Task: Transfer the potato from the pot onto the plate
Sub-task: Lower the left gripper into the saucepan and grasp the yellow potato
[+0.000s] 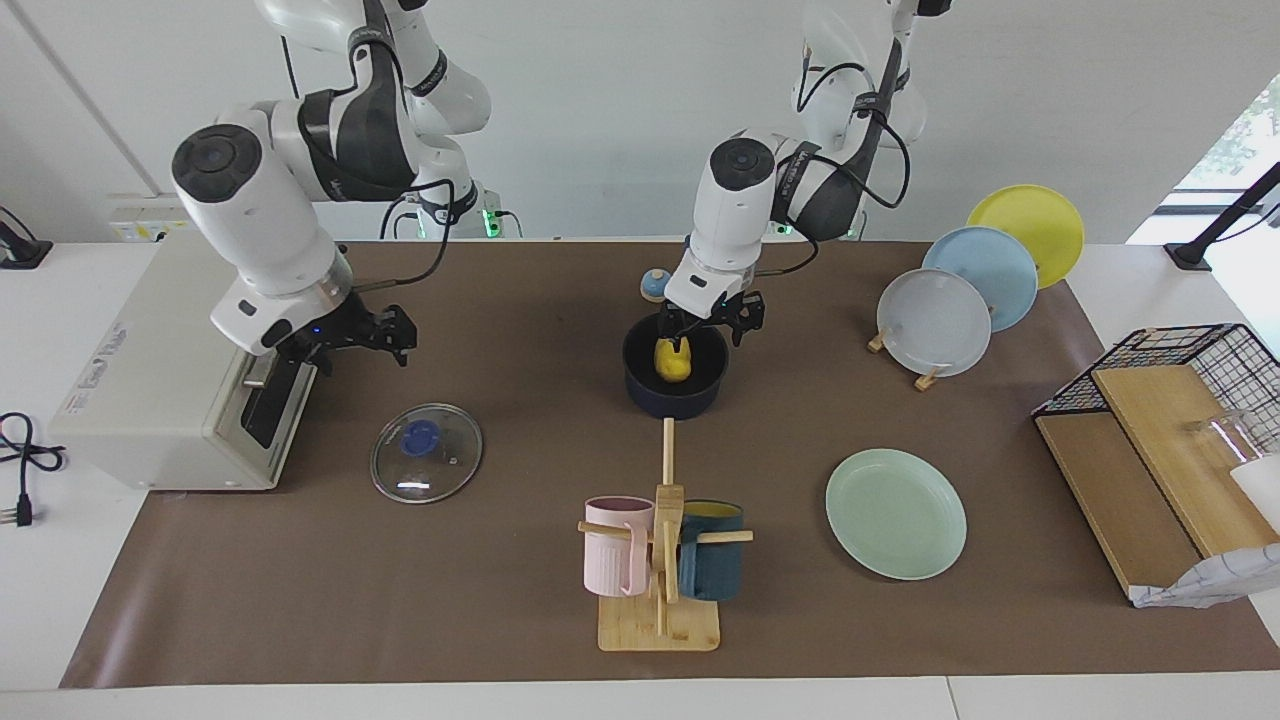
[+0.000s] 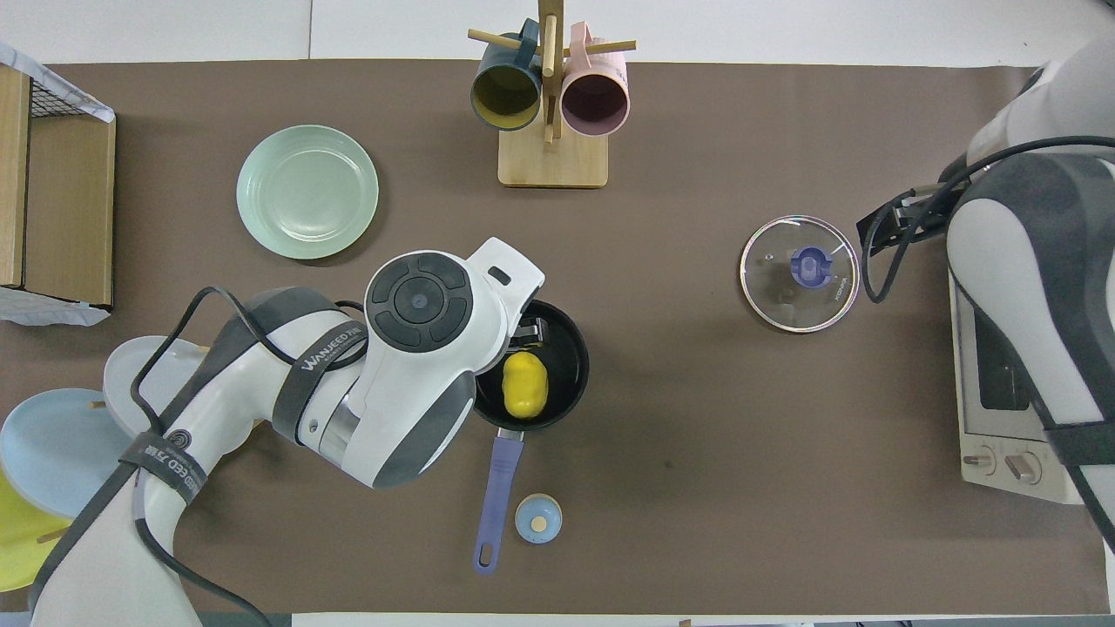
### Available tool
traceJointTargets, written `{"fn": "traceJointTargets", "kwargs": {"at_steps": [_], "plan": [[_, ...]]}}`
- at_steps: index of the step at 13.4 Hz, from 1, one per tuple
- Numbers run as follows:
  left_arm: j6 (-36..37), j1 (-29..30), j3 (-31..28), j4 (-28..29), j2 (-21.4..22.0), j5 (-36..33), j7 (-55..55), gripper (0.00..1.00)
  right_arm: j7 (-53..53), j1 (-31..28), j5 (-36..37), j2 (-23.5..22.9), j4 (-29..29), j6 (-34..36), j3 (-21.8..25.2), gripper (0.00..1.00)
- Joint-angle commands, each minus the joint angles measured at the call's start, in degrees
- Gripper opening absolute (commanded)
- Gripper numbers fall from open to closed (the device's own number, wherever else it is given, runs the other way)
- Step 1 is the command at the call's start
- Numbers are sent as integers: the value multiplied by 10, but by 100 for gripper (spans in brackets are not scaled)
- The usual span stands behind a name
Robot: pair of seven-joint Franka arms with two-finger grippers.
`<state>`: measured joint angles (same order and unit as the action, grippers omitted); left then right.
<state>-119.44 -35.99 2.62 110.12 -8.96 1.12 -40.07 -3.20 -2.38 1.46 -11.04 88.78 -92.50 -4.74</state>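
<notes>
The yellow potato (image 1: 673,364) (image 2: 525,385) lies inside the dark blue pot (image 1: 645,388) (image 2: 571,348) in the middle of the table; the pot's long handle (image 2: 496,496) points toward the robots. My left gripper (image 1: 675,342) hangs above the pot, its fingers apart and higher than the potato's top; in the overhead view the arm hides most of it. The mint-green plate (image 1: 895,512) (image 2: 307,192) lies bare, farther from the robots than the pot, toward the left arm's end. My right gripper (image 1: 395,335) waits in the air beside the toaster oven.
A glass lid (image 1: 427,452) (image 2: 799,273) lies near the toaster oven (image 1: 150,390). A wooden mug rack (image 1: 660,610) (image 2: 551,161) stands farther out than the pot. A small blue knob (image 2: 538,518) lies by the handle. Grey, blue and yellow plates (image 1: 933,322) stand in a rack; a wire basket (image 1: 1200,360) is at the table's end.
</notes>
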Motion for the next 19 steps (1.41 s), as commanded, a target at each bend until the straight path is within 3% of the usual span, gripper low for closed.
{"fn": "traceJointTargets", "kwargs": {"at_steps": [1,5,13,19], "plan": [[-29,-19,-9,28,3,7,-16,100,16,28,8,30,0,38,35,100],[-46,-32,-9,55,3,16,-27,100,21,33,6,87,61,8,42,100],[-118,-55,-9,84,-18,23,-83,100,42,43,5,88,69,1,54,100],[-102,-65,-9,86,-25,23,-86,100,45,41,4,86,65,-7,56,100]]}}
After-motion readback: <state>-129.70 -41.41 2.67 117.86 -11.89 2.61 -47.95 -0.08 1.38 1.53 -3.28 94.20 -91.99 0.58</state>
